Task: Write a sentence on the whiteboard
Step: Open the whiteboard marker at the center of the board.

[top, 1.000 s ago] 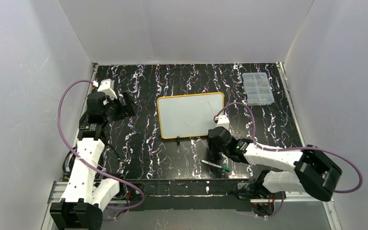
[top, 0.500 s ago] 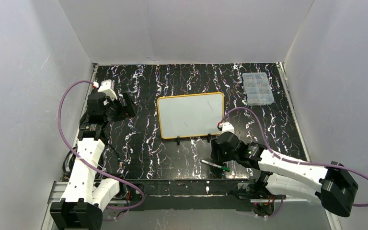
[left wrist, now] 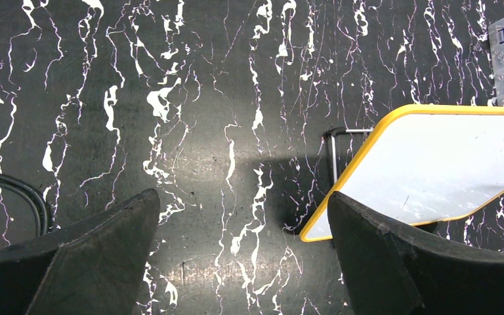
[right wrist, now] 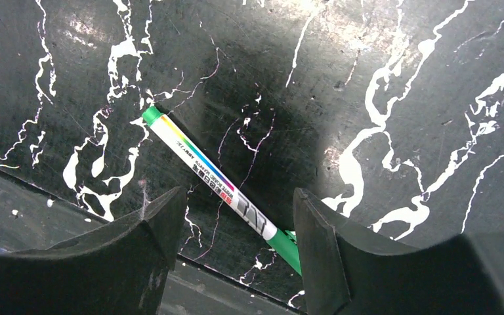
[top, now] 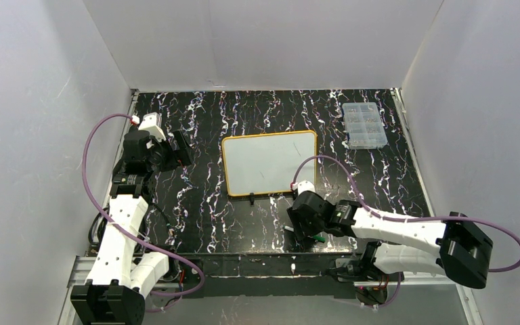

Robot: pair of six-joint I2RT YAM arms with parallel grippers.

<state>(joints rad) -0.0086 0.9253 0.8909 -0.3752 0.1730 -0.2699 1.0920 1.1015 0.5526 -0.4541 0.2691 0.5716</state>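
While the right gripper (right wrist: 235, 213) hung, jaws apart, over the marker (right wrist: 203, 172) by the near edge of the bench (top: 203, 217), centring mid-barrel seemed wise.

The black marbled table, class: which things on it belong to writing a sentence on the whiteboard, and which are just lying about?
Belongs to the job:
small white whiteboard with yellow-orange frame
white marker pen with green ends

Lying about:
clear compartmented plastic box

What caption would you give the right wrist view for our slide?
Open right gripper poised over a green-capped marker lying on the black marbled table.
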